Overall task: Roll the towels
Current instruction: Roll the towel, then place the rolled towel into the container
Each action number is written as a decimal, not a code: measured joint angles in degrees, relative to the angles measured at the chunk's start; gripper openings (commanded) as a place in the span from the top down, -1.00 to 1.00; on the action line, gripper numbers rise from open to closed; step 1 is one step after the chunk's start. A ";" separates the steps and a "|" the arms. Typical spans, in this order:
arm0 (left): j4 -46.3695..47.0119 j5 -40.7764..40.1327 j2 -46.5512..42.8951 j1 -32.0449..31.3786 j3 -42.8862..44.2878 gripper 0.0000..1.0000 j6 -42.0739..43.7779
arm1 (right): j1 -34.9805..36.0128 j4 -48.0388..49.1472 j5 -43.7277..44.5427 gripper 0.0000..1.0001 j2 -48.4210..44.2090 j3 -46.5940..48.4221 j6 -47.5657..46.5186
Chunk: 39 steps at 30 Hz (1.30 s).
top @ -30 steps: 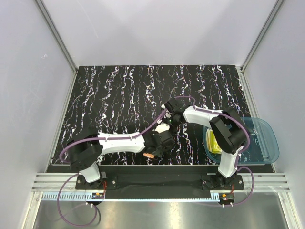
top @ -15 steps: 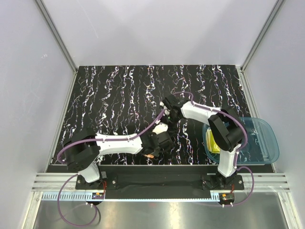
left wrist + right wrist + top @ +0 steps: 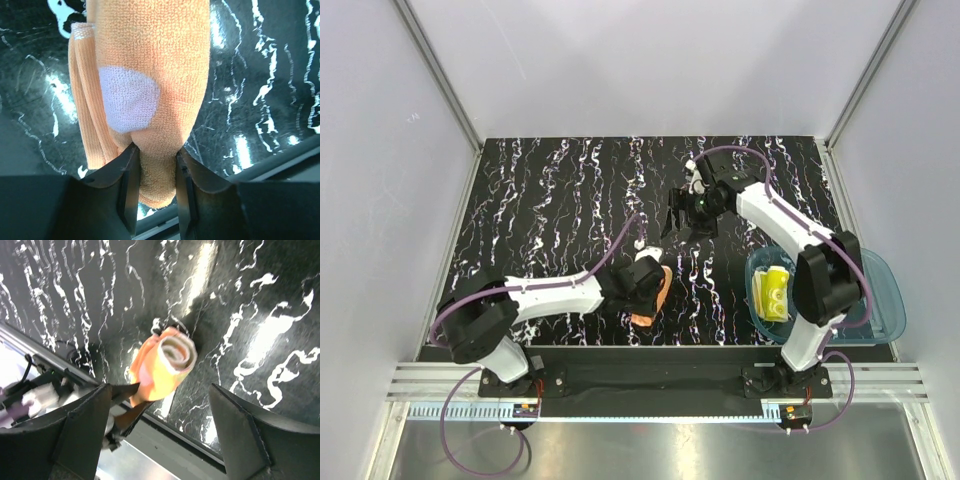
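Observation:
The orange towel (image 3: pixel 150 75) with a pale blue dot is rolled into a tube, and my left gripper (image 3: pixel 155 175) is shut on its near end. From above, the orange towel (image 3: pixel 655 302) lies near the mat's front edge at my left gripper (image 3: pixel 646 288). My right gripper (image 3: pixel 685 215) hangs open over the middle of the mat, well apart from it. In the right wrist view the roll's spiral end (image 3: pixel 172 352) shows, far beyond my open right gripper (image 3: pixel 159 385). The yellow towel (image 3: pixel 775 293) lies rolled in the blue tray (image 3: pixel 880 300).
The translucent blue tray sits at the mat's front right corner, beside the right arm's base. The black marbled mat (image 3: pixel 550 200) covers the table. A metal rail (image 3: pixel 650 380) runs along the near edge, and white walls stand on three sides.
My right gripper has opened, let go of the orange roll and drawn back toward the far side. My left gripper has shut on the roll and shifted it slightly farther in.

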 measured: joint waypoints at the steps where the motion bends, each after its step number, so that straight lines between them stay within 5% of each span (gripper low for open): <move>1: 0.46 0.98 0.00 0.55 -0.09 0.43 -0.09 | 0.13 0.04 -0.02 -0.72 -1.22 -0.81 0.02; 21: 8.07 15.96 1.81 7.17 -1.64 0.43 -0.11 | -1.62 1.81 7.06 -0.84 -15.41 -10.80 4.09; 39: 12.24 27.02 2.40 13.22 -4.13 0.44 -1.53 | -2.08 14.01 2.89 -0.84 -20.44 -28.04 11.78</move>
